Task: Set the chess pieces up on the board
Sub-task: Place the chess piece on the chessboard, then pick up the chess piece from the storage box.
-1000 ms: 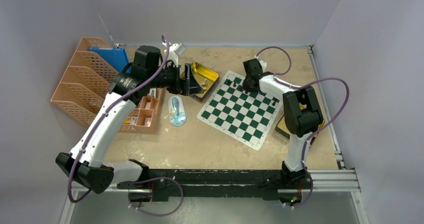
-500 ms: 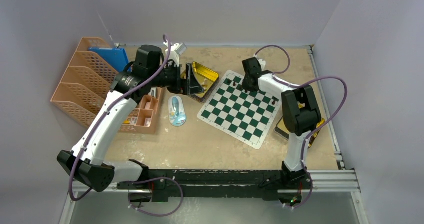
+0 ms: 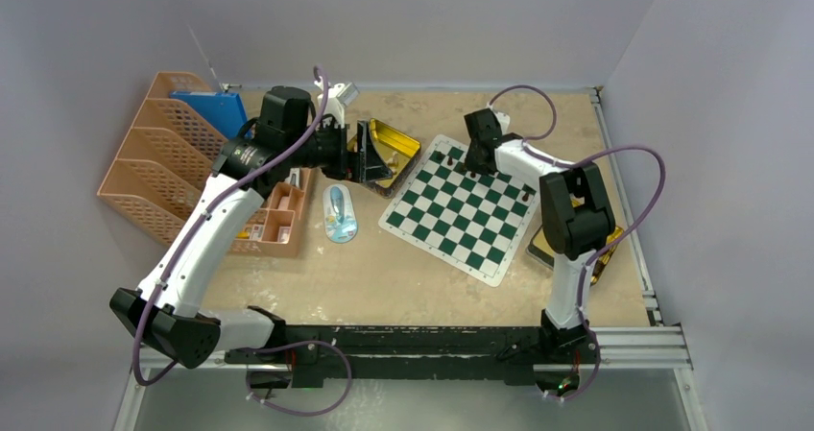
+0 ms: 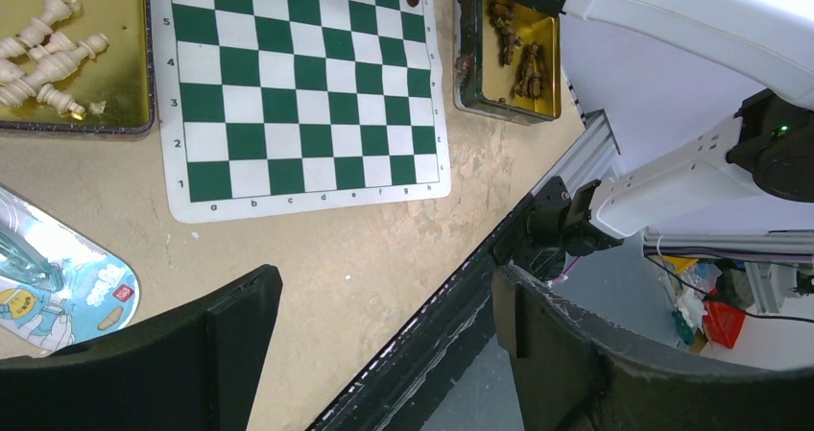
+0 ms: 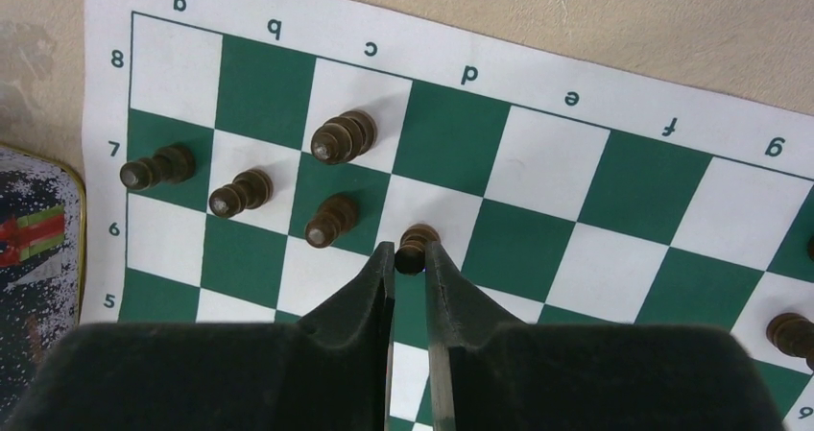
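Note:
The green-and-white board (image 3: 461, 210) lies right of centre, also in the left wrist view (image 4: 298, 76) and the right wrist view (image 5: 538, 162). My right gripper (image 5: 410, 249) is shut on a dark brown pawn (image 5: 417, 242) whose base rests on a white square of the board's row 7; it is over the far left corner (image 3: 472, 167). Three dark pawns (image 5: 240, 191) and a taller dark piece (image 5: 343, 135) stand to its left. My left gripper (image 4: 384, 292) is open and empty, above the gold tin (image 3: 395, 143) of pale pieces (image 4: 48, 57).
A second gold tin (image 4: 509, 57) holds dark pieces at the board's right, partly under the right arm. A blister pack (image 3: 339, 213), a small orange tray (image 3: 278, 215) and an orange file rack (image 3: 154, 162) lie left. The table's front rail (image 4: 461, 297) is close.
The right gripper has shifted slightly left and farther along the board's far edge with the pawn. The left arm has barely moved.

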Controlling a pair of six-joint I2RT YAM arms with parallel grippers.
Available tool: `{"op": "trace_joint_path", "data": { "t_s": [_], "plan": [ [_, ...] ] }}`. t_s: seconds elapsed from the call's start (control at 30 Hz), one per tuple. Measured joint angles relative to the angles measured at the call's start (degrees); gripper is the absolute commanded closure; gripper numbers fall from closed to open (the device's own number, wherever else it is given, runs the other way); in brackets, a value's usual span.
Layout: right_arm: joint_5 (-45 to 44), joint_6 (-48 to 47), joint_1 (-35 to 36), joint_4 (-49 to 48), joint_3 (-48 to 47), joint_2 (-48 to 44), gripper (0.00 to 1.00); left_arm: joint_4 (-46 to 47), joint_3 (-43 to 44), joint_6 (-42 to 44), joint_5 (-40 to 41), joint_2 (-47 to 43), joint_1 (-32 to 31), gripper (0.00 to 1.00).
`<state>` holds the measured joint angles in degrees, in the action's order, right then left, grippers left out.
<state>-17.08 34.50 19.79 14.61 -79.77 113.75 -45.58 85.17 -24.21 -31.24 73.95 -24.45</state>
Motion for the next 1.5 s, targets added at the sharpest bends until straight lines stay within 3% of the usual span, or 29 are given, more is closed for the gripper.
{"op": "trace_joint_path", "data": {
  "t_s": [0.5,0.83,1.17,1.5],
  "plan": [
    [-0.04,-0.24,-0.09,1.77,-1.31,1.07,0.64,-0.04,0.0,0.04,0.09,0.0,0.0,0.18],
    [-1.33,-1.09,-0.11,4.72,-3.76,-0.63,0.59,-2.34,-0.02,3.04,5.4,-0.33,0.0,0.15],
    [-4.7,-0.55,-2.51,8.98,-2.75,-13.53,0.62,-2.21,-5.9,-0.94,14.97,-9.55,0.0,0.15],
    [-6.49,3.41,-16.46,13.97,11.21,-31.67,0.65,-4.81,-10.54,-1.99,8.09,-7.82,0.0,0.09]
  ]
}}
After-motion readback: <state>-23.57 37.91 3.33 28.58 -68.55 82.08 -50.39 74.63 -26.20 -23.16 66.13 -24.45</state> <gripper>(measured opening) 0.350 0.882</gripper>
